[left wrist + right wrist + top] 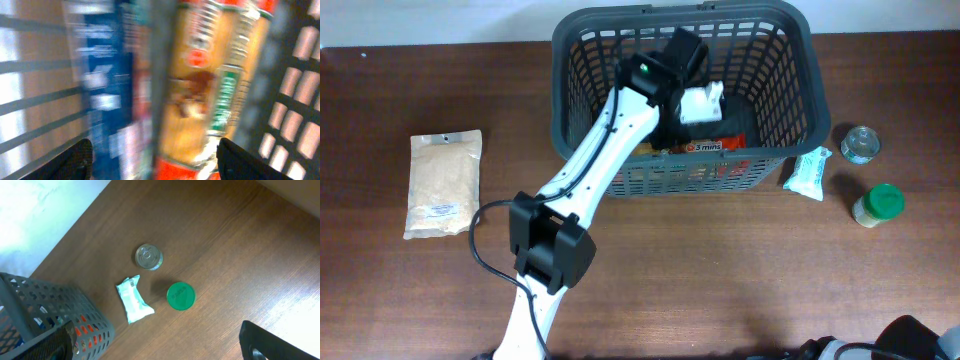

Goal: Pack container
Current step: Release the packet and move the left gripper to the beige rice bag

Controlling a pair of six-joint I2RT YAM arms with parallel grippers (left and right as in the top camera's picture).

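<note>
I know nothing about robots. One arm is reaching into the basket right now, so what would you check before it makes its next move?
1. Left end effector open, nothing clamped between its fingers: ok.
2. Orange packet lying inside the basket: ok.
3. Left arm free of the basket walls so it can lift out: cannot tell, because the wrist view is blurred.
4. Right end effector open and empty: ok.
5. Everything packed: not ok. The grain bag, pale packet, tin and green-lidded jar lie on the table, outside the basket.
</note>
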